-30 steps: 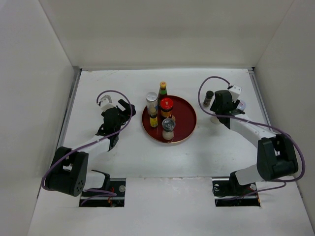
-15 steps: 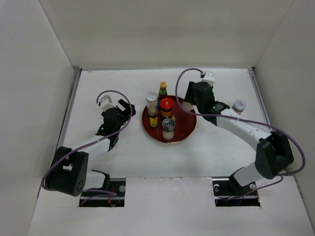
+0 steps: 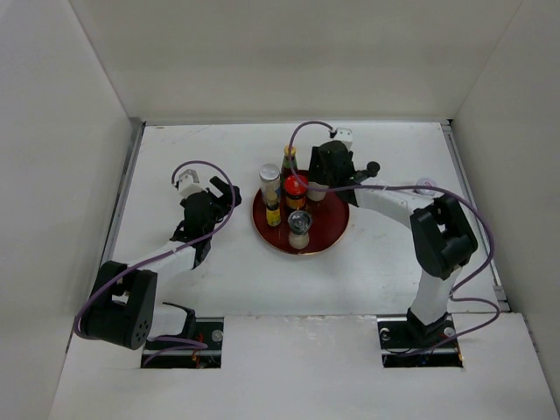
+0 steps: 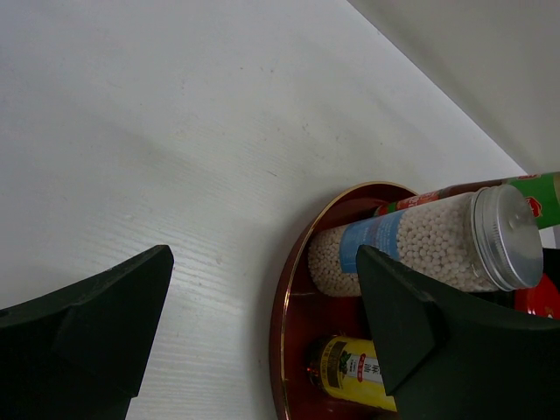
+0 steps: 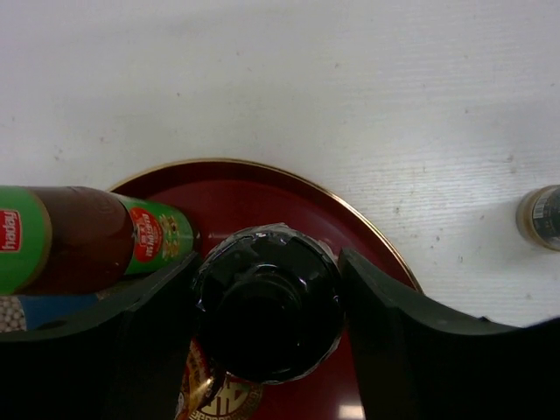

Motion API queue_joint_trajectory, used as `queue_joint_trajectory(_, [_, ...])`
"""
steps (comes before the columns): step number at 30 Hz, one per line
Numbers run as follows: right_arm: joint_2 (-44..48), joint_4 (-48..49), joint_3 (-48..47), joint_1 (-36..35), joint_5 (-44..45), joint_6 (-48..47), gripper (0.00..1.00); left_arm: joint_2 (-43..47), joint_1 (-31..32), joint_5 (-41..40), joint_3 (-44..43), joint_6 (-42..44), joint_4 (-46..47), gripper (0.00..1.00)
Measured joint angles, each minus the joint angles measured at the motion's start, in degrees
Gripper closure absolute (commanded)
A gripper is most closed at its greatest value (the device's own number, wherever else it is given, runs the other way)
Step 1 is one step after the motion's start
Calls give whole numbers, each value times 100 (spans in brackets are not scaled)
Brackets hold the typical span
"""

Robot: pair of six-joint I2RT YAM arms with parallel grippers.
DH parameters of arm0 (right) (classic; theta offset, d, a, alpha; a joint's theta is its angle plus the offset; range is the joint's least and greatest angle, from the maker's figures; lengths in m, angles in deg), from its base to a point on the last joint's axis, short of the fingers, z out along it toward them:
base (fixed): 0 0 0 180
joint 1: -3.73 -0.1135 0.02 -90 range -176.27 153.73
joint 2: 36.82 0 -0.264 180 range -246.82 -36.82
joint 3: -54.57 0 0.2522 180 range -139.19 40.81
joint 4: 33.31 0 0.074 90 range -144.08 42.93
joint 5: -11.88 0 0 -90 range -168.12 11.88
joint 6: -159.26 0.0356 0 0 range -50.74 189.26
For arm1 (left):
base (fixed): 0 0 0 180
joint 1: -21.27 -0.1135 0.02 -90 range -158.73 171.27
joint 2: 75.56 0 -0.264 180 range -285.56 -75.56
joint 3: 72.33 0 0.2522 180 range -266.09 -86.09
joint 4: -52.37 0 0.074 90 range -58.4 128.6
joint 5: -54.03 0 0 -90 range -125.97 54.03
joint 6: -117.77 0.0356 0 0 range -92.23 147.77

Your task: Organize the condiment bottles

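White table (image 3: 227, 271) and plain white walls enclosed the scene, with both arm bases at the near edge. At the 9 o'clock side of the round red tray (image 3: 335, 231), the left gripper (image 3: 232, 195) hung near the rim without touching it, jaws spread wide and empty. On the tray, a grey-capped shaker (image 3: 299, 229) stood nearest, at 6 o'clock. A small yellow-labelled bottle (image 3: 274, 213) stood at about 8 o'clock, and a red-capped jar (image 3: 296, 186) close to the middle. Farther back, a silver-capped jar (image 4: 420, 249) of white pellets stood at 10 o'clock, and a green-labelled bottle (image 3: 289, 160) at the far rim near 12 o'clock. The right gripper (image 3: 315, 188) reached over the tray's 1 o'clock part, its jaws closed against both sides of a black-capped bottle (image 5: 267, 302); whether that bottle's base rested on the tray could not be told. A lone jar (image 5: 544, 217) stood on the table well apart from the tray, toward 3 o'clock.
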Motion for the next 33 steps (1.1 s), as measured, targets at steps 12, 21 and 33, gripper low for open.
queue_joint_trajectory(12, [605, 68, 24, 175, 131, 63, 8, -2, 0, 7, 0, 0, 2, 15])
queue_joint_trajectory(21, [1036, 50, 452, 1611, 507, 0, 3, -13, 0, 7, 0, 0, 2, 15])
queue_joint_trajectory(33, [76, -219, 367, 1687, 208, -203, 38, -59, 0, 13, 0, 0, 7, 14])
